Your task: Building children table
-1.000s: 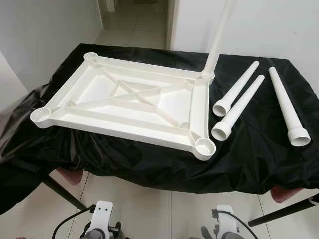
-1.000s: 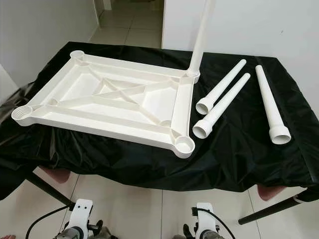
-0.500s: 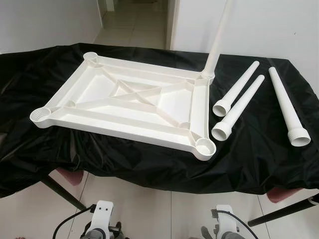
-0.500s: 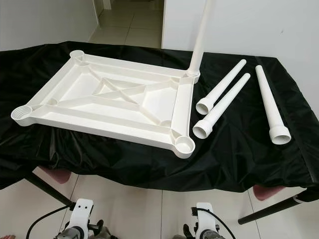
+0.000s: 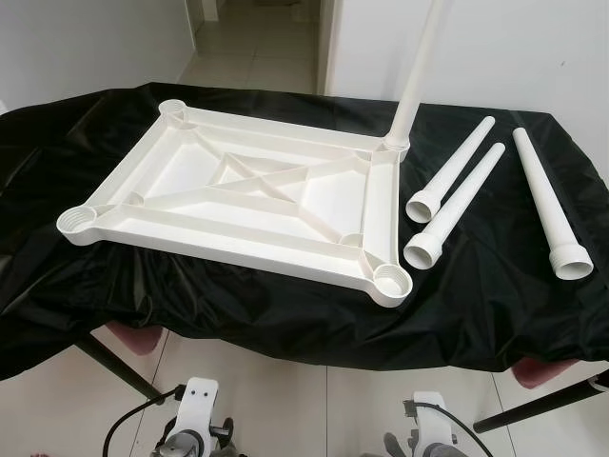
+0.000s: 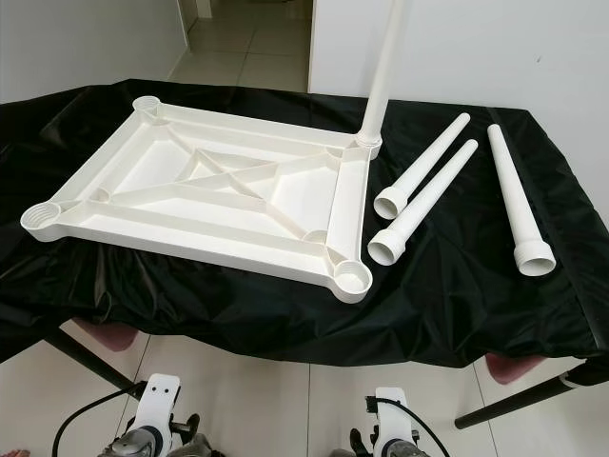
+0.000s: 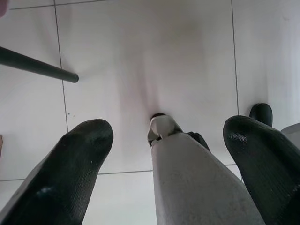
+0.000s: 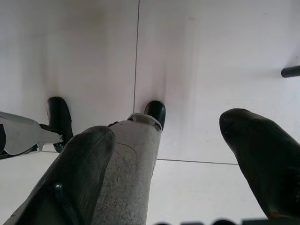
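- Our left gripper (image 7: 164, 154) hangs low by our leg, pointing at the white floor tiles (image 7: 140, 56). Its two black fingers (image 7: 70, 173) are spread wide and hold nothing.
- Our right gripper (image 8: 173, 159) hangs the same way on the other side. Its fingers (image 8: 258, 154) are spread wide too, with nothing between them.
- We see the white table top (image 5: 247, 195) lying upside down in the middle left of the head picture. It rests on a tabletop covered with a black cloth (image 5: 476, 305).
- One leg (image 5: 416, 76) already stands up in the far right corner hole, at the upper middle of the picture.
- Three loose legs lie on the cloth at the right. Two of them, the first loose leg (image 5: 455, 168) and the second loose leg (image 5: 459, 203), lie side by side just beside the table top. The third loose leg (image 5: 550, 203) lies apart, nearer the right edge.
- Three corner holes have no leg: the near right hole (image 5: 390, 279), the near left hole (image 5: 79, 220) and the far left hole (image 5: 174, 109).
- We think one leg is done and three are left, so we are early in the job.
- Next we would lift an arm up over the cloth, close a gripper around a loose leg, stand it up with its wide end down, and push it into the near right hole.
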Controlling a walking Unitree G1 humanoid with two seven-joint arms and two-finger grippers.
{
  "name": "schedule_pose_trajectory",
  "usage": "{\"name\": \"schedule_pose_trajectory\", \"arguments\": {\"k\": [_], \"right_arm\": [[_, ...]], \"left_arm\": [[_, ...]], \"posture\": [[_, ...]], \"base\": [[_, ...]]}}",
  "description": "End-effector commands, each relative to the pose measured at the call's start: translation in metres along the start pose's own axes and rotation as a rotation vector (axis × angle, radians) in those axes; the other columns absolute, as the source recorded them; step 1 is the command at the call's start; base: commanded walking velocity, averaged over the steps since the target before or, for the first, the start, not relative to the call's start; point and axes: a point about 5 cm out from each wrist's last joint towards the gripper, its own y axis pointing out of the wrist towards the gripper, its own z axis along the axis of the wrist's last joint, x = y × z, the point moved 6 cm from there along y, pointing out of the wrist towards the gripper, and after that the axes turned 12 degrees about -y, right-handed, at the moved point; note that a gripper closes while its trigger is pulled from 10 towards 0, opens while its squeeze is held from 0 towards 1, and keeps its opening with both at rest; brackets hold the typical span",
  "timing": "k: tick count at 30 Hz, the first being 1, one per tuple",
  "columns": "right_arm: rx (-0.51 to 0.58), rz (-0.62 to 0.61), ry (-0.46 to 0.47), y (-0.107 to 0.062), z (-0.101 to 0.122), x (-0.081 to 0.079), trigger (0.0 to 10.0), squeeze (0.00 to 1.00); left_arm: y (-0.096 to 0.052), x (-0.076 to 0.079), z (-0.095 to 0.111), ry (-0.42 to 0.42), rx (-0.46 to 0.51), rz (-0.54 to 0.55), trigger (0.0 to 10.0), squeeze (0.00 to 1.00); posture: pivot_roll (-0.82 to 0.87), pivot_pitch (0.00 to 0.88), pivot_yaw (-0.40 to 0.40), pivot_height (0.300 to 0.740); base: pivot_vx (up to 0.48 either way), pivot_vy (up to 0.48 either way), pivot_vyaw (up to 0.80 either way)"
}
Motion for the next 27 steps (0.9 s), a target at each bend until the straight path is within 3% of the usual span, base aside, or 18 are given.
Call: {"name": "schedule_pose_trajectory", "arguments": {"k": [1,27], "right_arm": [[-0.017,0.0,0.019,-0.0008,-0.0056,-0.0011,10.0,0.0],[-0.015,-0.003,0.024,-0.0015,-0.0067,0.0012,10.0,0.0]], "left_arm": [[-0.0014,-0.0037,-0.0078,0.014,-0.021,0.027,10.0,0.0],[-0.0018,-0.0019,-0.011,0.005,-0.027,0.026,10.0,0.0]], "posture": [[-0.01,0.0,0.026,0.74],[-0.01,0.0,0.02,0.74]], "base": [[0.0,0.0,0.0],[0.0,0.0,0.0]]}}
